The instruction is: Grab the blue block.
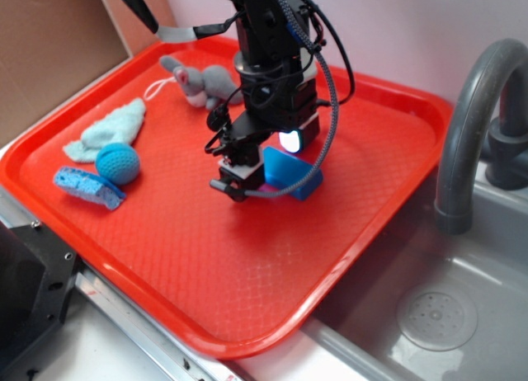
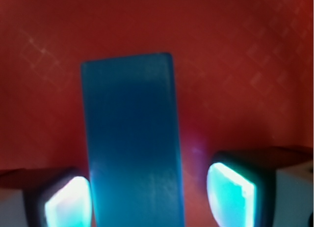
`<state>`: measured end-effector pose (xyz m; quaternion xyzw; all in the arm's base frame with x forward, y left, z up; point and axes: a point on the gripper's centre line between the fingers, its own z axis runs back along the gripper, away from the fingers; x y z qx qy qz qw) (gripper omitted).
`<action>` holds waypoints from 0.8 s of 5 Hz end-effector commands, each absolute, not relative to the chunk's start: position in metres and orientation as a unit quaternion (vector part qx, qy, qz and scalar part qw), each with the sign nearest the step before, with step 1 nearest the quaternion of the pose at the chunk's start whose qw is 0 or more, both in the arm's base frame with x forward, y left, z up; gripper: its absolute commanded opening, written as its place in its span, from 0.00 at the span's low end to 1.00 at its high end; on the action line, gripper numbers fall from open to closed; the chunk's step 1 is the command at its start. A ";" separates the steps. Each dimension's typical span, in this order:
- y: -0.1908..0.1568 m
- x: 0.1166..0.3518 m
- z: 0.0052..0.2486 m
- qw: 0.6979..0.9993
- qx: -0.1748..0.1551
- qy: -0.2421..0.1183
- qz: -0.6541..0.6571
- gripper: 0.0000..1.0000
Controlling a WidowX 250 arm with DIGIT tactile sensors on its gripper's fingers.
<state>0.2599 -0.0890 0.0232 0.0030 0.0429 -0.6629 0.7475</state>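
— What lies on the red tray (image 1: 346, 232)?
— A grey plush toy (image 1: 202, 82) at the far edge; a pale cloth (image 1: 111, 129), a teal crocheted ball (image 1: 118, 163) and a blue sponge (image 1: 87, 188) grouped at left.
— And beside it?
— A grey sink (image 1: 429, 315) with its curved faucet (image 1: 474, 125).

**Camera placement: two views**

Exterior view: set high and off to one side, looking down at a slant across the red tray (image 1: 165, 257) and the grey sink (image 1: 462, 315) with its faucet (image 1: 470, 125). Middle distance; the whole tray and the arm's lower part fit in frame.

Wrist view: mounted on the arm, facing straight down, very near the tray surface (image 2: 235, 50). The jaws frame the bottom corners, glowing pads (image 2: 230, 195) blurred.

Shared ground: the blue block (image 1: 290, 173) (image 2: 132, 138) and the tray patch around it, under the gripper (image 1: 256, 171) (image 2: 147, 197).
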 end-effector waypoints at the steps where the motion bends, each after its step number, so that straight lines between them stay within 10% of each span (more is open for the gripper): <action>1: -0.096 0.251 0.027 0.732 0.009 0.029 -0.680 0.00; 2: -0.101 0.248 0.031 0.737 0.030 0.039 -0.674 0.00; 4: -0.072 0.241 0.114 0.874 0.055 -0.016 -0.483 0.00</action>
